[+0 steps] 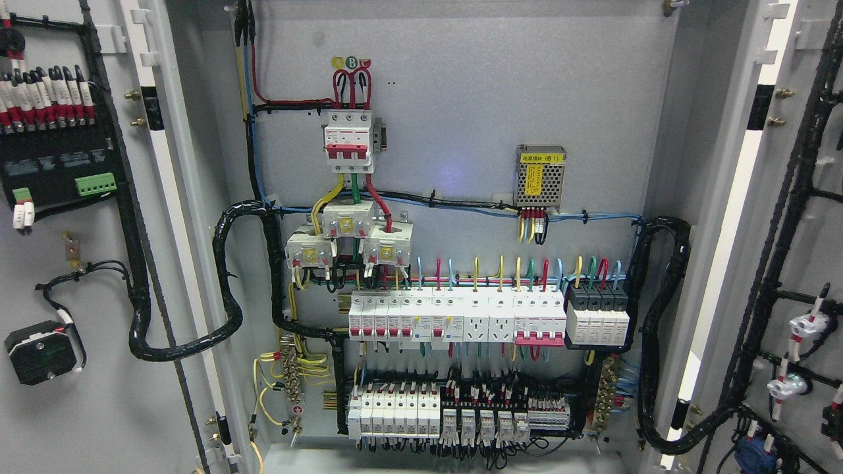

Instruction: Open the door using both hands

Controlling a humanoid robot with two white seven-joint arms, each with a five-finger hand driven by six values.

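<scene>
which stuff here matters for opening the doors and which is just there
Job: left door, right door, both swung open.

Just there: big breaker, power supply box, breaker row, black cable bundle. No robot hands in view.

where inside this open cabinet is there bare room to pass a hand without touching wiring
Bare back panel lies right of the main breaker, above the small power supply. Another free patch sits between that supply and the right black cable bundle. Crowded: the breaker rows and the terminal row below. No robot hand shows.

Both grey cabinet doors, left door point(85, 408) and right door point(813, 230), stand open.
</scene>
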